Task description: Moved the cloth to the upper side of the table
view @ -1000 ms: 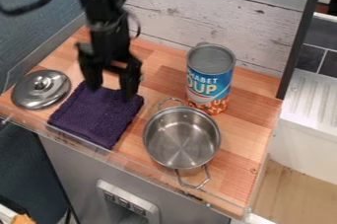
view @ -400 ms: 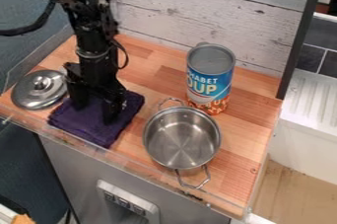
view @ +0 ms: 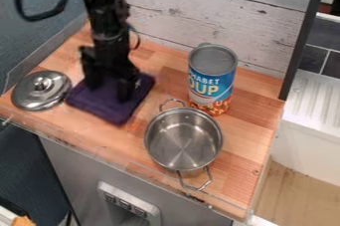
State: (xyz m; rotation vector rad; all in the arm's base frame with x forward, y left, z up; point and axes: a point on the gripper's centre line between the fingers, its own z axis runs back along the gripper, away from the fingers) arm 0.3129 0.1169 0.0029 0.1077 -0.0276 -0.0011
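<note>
The gripper point(view: 109, 88) is over the upper part of the purple cloth point(view: 112, 108), at the left of the wooden table. Its two fingers are spread apart, and their tips come down onto the cloth. The cloth lies flat, turned at a slant, and part of it is hidden behind the fingers. Its left corner is close to the metal lid.
A round metal lid point(view: 41, 90) lies at the table's left edge. Right of the cloth stands a steel pot point(view: 183, 139) with two handles, and behind it a tall soup can point(view: 212, 78). A low clear rail borders the table's front, and a whitewashed plank wall rises behind.
The gripper came down onto the cloth, then moved up and to the right. The cloth slid the same way, away from the front edge. Pot, can and lid stayed put.
</note>
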